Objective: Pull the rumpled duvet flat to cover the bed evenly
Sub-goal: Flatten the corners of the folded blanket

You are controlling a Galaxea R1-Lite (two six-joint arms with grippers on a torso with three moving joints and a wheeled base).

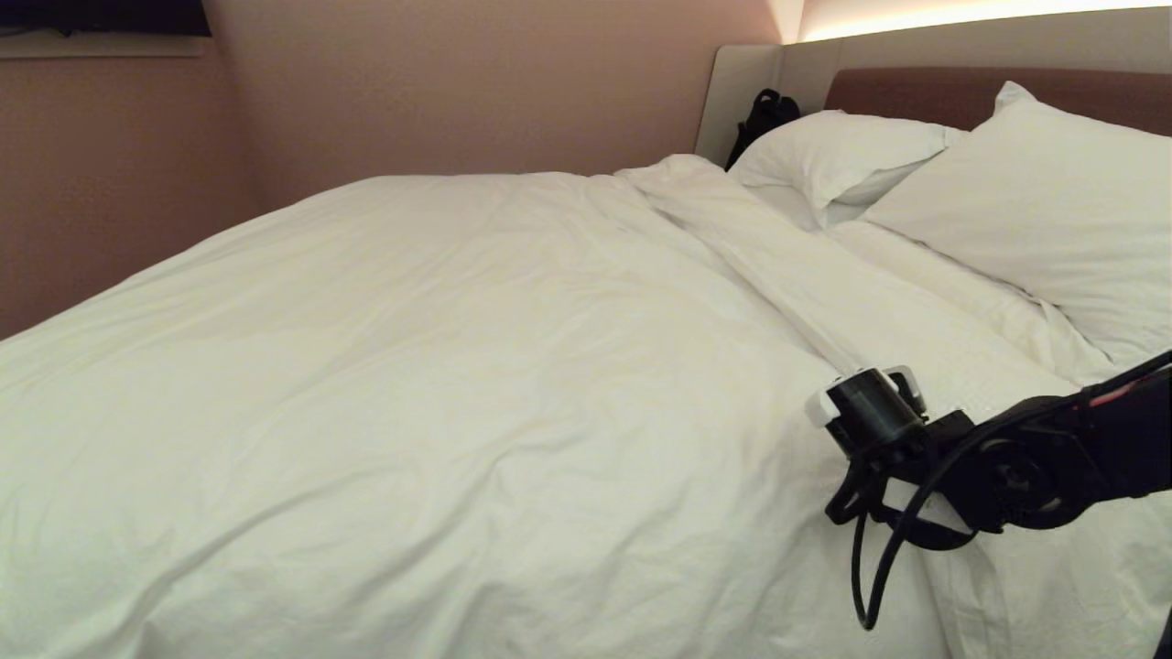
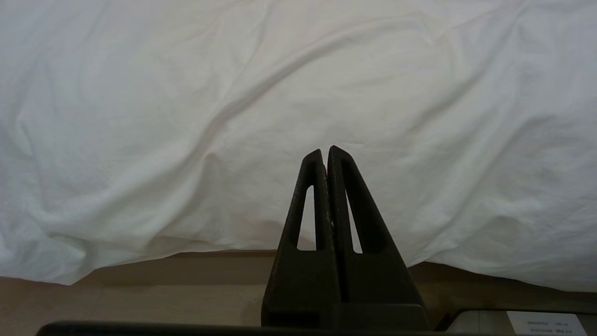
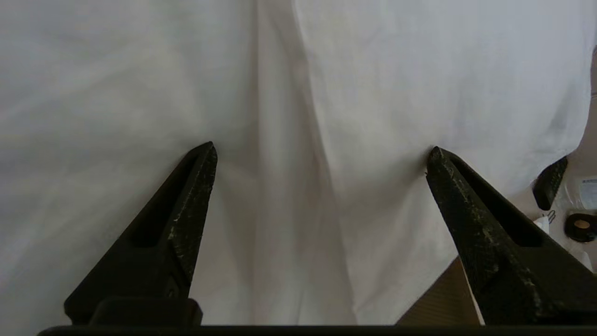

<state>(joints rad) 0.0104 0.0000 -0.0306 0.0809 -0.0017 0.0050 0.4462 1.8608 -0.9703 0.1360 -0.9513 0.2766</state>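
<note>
Duvet [image 1: 439, 366] lies spread over nearly all of the bed [image 1: 916, 91], its top edge folded in a long ridge just short of the two pillows [image 1: 1035, 201] that lean against the brown headboard. A black bag [image 1: 765, 114] sits in the corner beyond the far pillow. Near that ridge, on the duvet's side closest to the robot, the right gripper [image 3: 322, 151] hangs over the white cloth with its fingers [image 3: 196, 186] spread wide and nothing between them. Down by the duvet's overhanging edge, above the wooden floor [image 2: 140, 289], the left gripper [image 2: 325, 151] is parked with its fingers pressed together, empty.
</note>
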